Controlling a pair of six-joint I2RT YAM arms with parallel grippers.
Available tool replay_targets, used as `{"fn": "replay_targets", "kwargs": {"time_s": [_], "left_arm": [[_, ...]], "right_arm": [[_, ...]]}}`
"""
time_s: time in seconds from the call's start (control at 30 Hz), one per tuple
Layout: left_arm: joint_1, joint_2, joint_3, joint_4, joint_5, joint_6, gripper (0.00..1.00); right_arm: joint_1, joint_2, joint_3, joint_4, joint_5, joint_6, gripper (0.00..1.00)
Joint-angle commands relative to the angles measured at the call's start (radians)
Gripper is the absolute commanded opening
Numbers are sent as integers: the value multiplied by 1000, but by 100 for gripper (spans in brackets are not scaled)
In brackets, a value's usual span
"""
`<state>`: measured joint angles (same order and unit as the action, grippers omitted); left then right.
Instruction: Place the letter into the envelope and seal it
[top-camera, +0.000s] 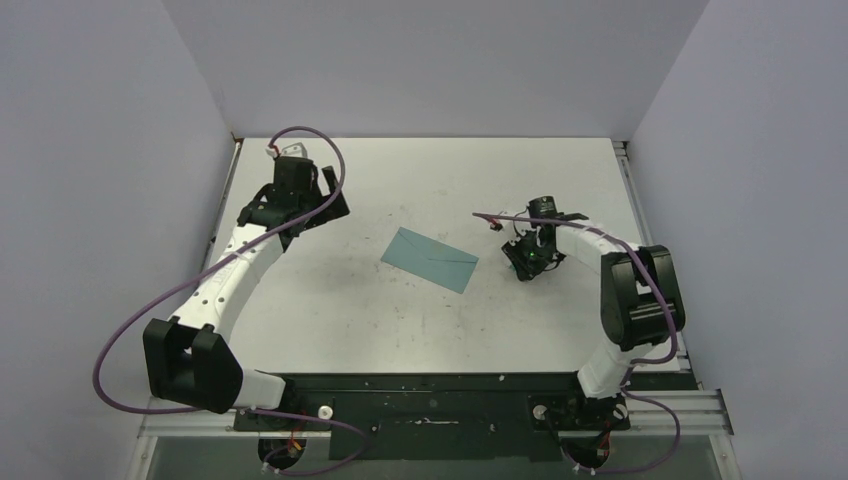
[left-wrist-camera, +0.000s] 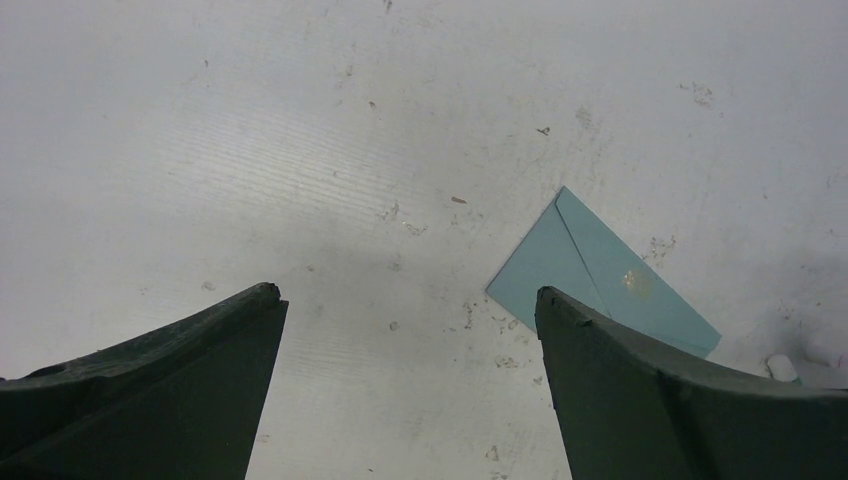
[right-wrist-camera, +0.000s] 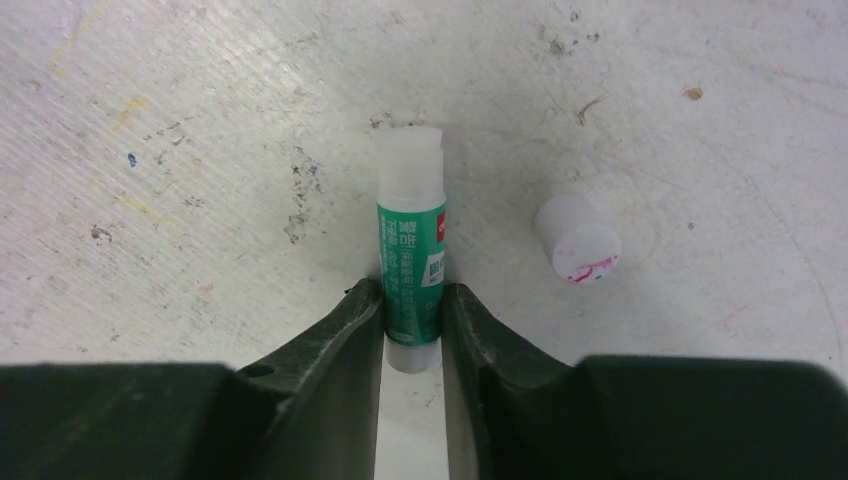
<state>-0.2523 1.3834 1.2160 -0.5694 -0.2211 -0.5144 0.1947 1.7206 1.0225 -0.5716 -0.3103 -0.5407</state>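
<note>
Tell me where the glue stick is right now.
In the right wrist view the glue stick lies on the table between the fingers of the right claw, a loose white cap just to its right; in the top view the envelope lies to the claw's left.

item count, as visible:
- flat teal paper envelope (top-camera: 430, 259): one.
- white-and-green plastic glue stick (right-wrist-camera: 411, 230): one.
- small white round cap with pink smears (right-wrist-camera: 578, 240): one.
- white robot arms with black joints: two, left arm (top-camera: 228, 278) and right arm (top-camera: 603, 362).
- dark two-finger grippers: two, left gripper (left-wrist-camera: 408, 293) and right gripper (right-wrist-camera: 411, 288).
- scuffed white table (top-camera: 330, 320): one.
</note>
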Motion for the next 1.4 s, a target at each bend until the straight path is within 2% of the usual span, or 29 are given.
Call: {"fn": "replay_targets", "kwargs": {"time_s": [0.0,0.07,0.13,0.33,0.4,0.53,0.6,0.73,0.8,0.97,1.17,1.37], "left_arm": [[1,-36,-8,80,97,25,96],[1,-35,-10,99,164,29,96],[2,-31,-10,119,237,33,96],[0,-24,-1,203,576,42,96],[-1,-33,-10,274,701,13,96],[-35,-63,-53,533,895,-98,96],[-65,-68,-51,632,944,-129,97],[-147,-62,-34,724,979,-162,99],[-190,-56,-30,759,981,-166,100],[-253,-41,-25,790,908,-168,83],[-255,-30,-41,855,958,-201,54],[-255,-52,-97,896,968,-227,44]], "right_arm": [[28,-23,-31,11,25,-14,10],[29,-60,-25,19,-13,-7,6],[24,-118,-23,37,-74,7,5],[-5,-312,-19,160,-305,154,5],[-5,-360,-27,249,-350,284,5],[7,-442,-65,499,-430,616,5],[24,-494,-97,666,-448,771,5],[63,-546,-158,947,-465,1029,5],[101,-534,-160,1007,-480,1120,5],[248,-512,-132,1042,-450,1174,5],[333,-514,-165,1136,-393,1239,5],[355,-518,-188,1172,-353,1262,5]]}}
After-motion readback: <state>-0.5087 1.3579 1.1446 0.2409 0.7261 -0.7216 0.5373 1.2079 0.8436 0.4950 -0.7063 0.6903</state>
